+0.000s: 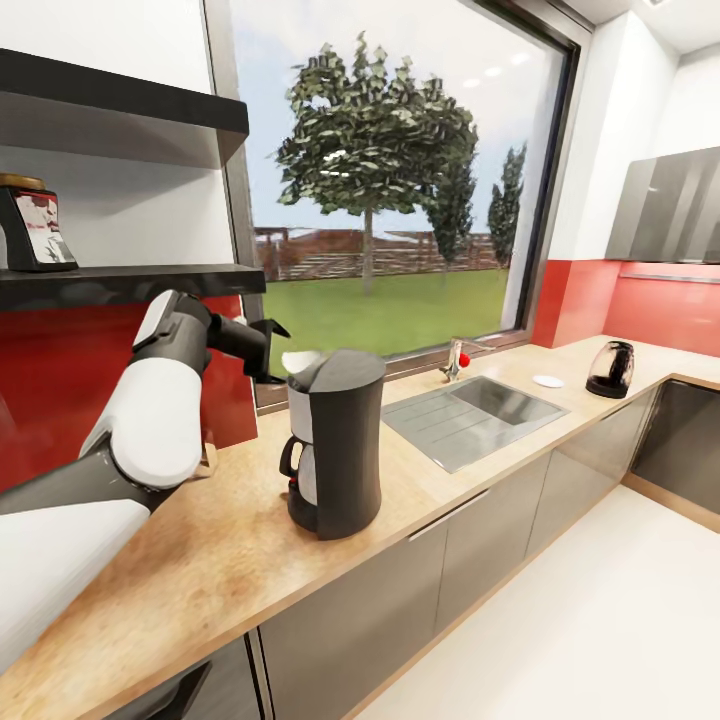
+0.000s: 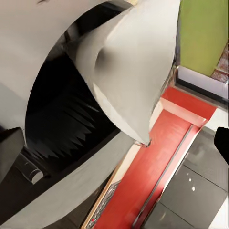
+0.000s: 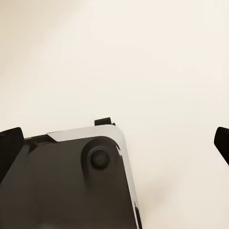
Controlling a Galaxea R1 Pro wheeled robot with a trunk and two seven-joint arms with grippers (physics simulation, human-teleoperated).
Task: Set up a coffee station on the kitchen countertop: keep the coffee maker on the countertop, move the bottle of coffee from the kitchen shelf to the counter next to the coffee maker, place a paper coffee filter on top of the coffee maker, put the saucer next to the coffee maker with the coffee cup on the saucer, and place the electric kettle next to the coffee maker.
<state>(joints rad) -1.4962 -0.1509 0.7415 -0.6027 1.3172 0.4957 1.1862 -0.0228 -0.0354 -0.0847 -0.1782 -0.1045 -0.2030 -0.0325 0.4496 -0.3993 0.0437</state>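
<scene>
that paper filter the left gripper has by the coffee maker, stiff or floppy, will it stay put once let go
The paper coffee filter looks thin yet holds its cone shape, so probably light and easily crushed. Perched at the coffee maker top beside the left gripper, it could slide or tip off if nudged.

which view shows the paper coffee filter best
The left wrist view: the paper coffee filter shows close up, its white cone over the dark opening of the coffee maker. The head view shows just a small white edge between the left gripper and the coffee maker's top.
</scene>
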